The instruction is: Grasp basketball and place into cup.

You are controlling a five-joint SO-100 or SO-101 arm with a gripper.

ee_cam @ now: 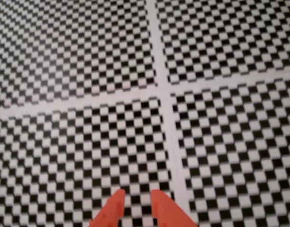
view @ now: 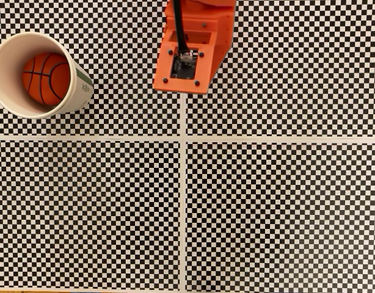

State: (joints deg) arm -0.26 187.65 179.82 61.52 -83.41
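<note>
Fixed view: the basketball (view: 47, 78) is seen lying inside the cup (view: 10, 91) at upper left, well apart from the arm (view: 193, 49) at top centre. Wrist view: the gripper (ee_cam: 137, 195) is shown over the checkered mat (ee_cam: 220, 142), its tips slightly parted with nothing held between them

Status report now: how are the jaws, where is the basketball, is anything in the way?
Gripper empty, jaws slightly apart, over bare checkered table. Basketball inside cup, cup upright. Nothing in the way.
</note>
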